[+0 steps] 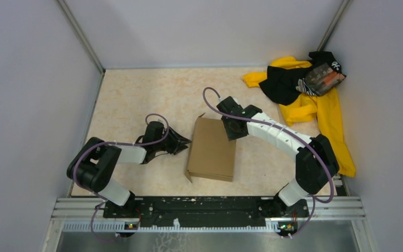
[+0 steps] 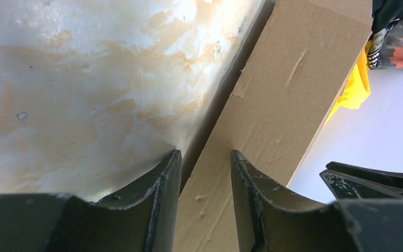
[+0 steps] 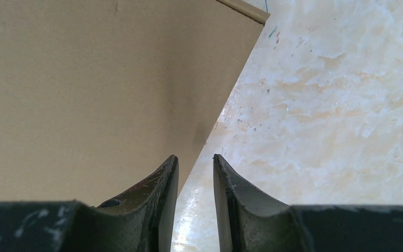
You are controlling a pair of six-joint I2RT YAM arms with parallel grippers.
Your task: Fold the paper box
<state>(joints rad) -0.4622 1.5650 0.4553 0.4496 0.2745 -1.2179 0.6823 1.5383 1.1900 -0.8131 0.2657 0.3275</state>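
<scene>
Left gripper (image 1: 182, 142) is hanging low over the marbled table (image 1: 136, 100), right at the long left side of the paper box (image 1: 212, 149), with its jaws standing part-way apart. In the left wrist view, the box's brown side wall and the shadow at its foot are filling the gap between the two dark fingers (image 2: 160, 194). Nothing is being pinched there, though I cannot tell whether the tips are touching the cardboard. The box is lying in the middle of the table as a shallow brown rectangle with its top face up. Its long sides are running away from the arm bases, and a small tab is poking out at its far left corner. The right gripper (image 1: 231, 131) is sitting at the box's far right corner, its jaws only narrowly apart and holding nothing. In the right wrist view, bare table is showing in the slit, and the box's right edge is running in behind one finger (image 3: 157, 184). A yellow-and-black cloth pile (image 1: 325, 110) is lying in the table's far right corner, well apart from the box.
</scene>
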